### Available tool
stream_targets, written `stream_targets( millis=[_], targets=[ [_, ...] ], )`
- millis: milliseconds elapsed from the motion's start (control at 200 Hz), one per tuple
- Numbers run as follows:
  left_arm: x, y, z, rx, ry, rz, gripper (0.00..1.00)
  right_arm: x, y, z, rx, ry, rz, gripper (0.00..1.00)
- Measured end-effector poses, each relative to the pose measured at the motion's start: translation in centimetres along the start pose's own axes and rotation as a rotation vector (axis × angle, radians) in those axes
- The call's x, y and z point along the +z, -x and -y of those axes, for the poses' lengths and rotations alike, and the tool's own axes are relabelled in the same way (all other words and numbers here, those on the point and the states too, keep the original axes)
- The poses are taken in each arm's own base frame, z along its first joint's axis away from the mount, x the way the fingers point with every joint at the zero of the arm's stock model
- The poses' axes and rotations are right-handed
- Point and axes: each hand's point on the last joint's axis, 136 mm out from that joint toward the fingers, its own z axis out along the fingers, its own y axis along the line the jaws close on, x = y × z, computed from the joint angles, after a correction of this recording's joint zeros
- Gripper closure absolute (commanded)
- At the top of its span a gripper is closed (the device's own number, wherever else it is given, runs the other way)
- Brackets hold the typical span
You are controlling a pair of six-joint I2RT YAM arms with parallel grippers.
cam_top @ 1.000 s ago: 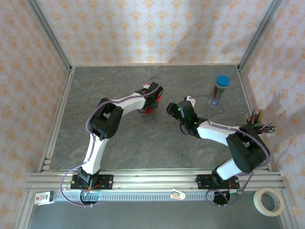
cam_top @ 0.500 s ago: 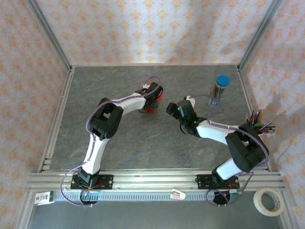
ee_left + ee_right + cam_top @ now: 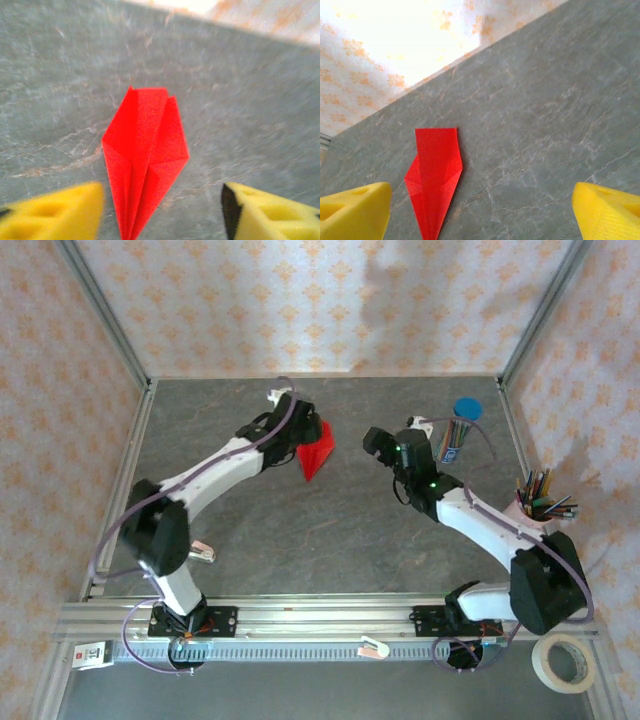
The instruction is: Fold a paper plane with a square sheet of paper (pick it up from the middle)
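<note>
The paper plane (image 3: pixel 316 454) lies on the table's (image 3: pixel 300 535) back half, roughly — left of the pencil tube (image 3: pixel 455 432).

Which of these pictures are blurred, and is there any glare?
Left wrist view: blurred at the fingers and on the right, the plane has fairly sharp edges. Right wrist view: sharp, but the wall is washed out by glare. Top view: sharp, evenly lit.

Grey marbled tabletop (image 3: pixel 300 540) enclosed by cream walls (image 3: pixel 300 300) patterned with orange floral motifs; silver aluminium rails (image 3: pixel 330 614) along its near edge

Blue-capped pencil tube (image 3: pixel 458 428), tape roll (image 3: pixel 566 662)
</note>
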Motion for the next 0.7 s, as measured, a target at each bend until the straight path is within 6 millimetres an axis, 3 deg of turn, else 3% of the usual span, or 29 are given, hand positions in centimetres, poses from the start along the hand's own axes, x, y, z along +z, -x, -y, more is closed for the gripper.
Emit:
stream_targets(
  millis=[65, 175, 325, 455, 576, 701],
  targets=[
    [-2.2, 1.1, -1.3, -0.027, -0.007, 0.066, 0.13, -0.6, 0.7, 0.4, -0.034, -0.026, 0.025, 0.01],
    [-4.9, 1.9, -5.4, -0.065, 0.029, 0.172, 0.01, -1.5, 1.8, 1.5, -0.098, -0.086, 0.073, 0.01],
    [-6.9, 1.1, -12.7, -0.11, 0.142, 0.291, 0.01, -3.5, 3.0, 4.9, -0.159, -0.218, 0.196, 0.0],
    [-8.4, -0.3, -18.9, -0.134, 0.281, 0.374, 0.01, -5.4, 2.8, 8.7, -0.218, -0.326, 0.312, 0.0],
    [-9.4, -1.0, -22.9, -0.138, 0.395, 0.428, 0.01, -6.6, 2.0, 12.1, -0.257, -0.404, 0.371, 0.0],
    [-10.0, -2.5, -25.8, -0.085, 0.49, 0.476, 0.01, -7.1, 2.6, 15.2, -0.246, -0.489, 0.416, 0.0]
  ],
)
